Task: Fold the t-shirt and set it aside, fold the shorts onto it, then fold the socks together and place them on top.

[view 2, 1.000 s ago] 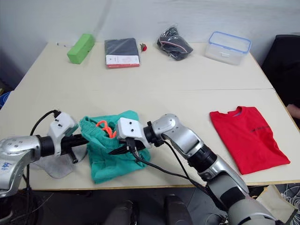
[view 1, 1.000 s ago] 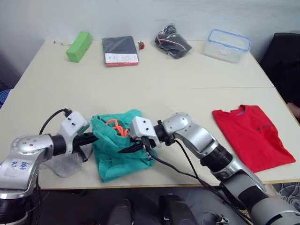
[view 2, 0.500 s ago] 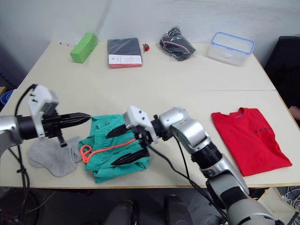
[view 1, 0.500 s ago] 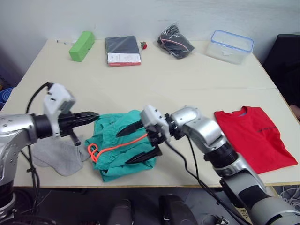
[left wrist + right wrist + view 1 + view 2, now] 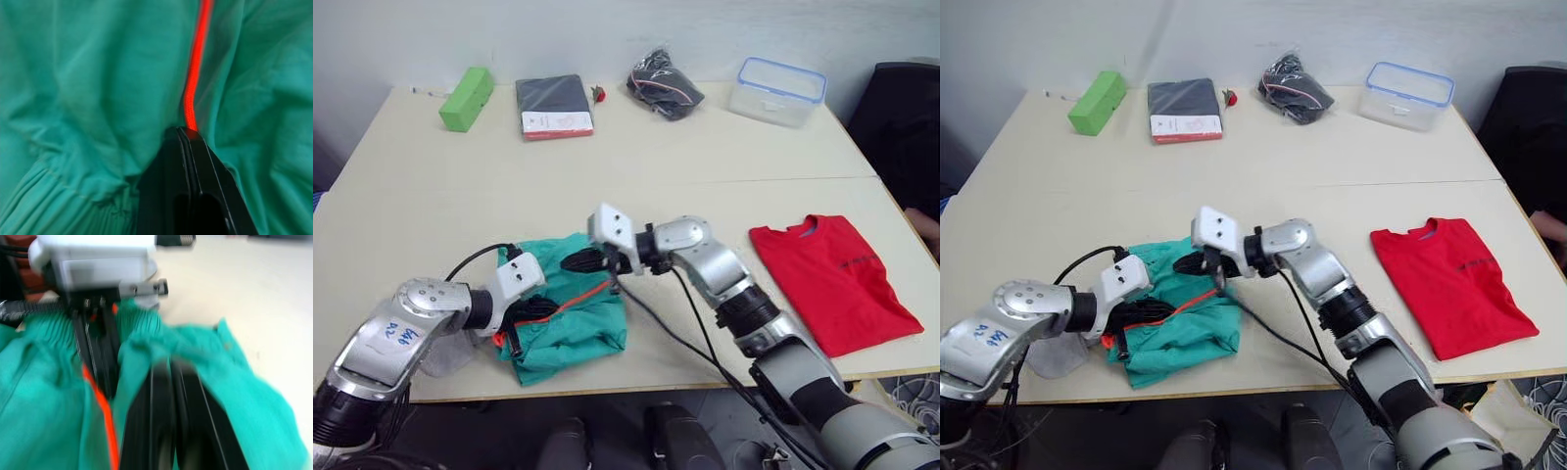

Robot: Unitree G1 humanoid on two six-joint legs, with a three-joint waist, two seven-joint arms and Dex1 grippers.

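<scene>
- Shorts (image 5: 570,323): soft matt teal cloth, creased, ribbed at the gathered waistband; woven neon orange drawstring (image 5: 194,73) with a cord-like weave.
- T-shirt (image 5: 832,279): matt red cotton-like cloth, lying smooth to the right of the shorts.
- Table (image 5: 724,166): pale, smooth, matt top.
- Left gripper (image 5: 188,142) and right gripper (image 5: 576,261): black smooth plastic-looking fingers, faint sheen.
- Container (image 5: 777,91) far beyond the shorts: clear glossy plastic, blue rim.
- Green block (image 5: 464,97): matt.

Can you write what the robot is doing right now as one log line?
stage: folding teal-green fabric shorts | left gripper: shut on shorts | right gripper: shut above shorts | red cotton t-shirt: folded, aside
</scene>
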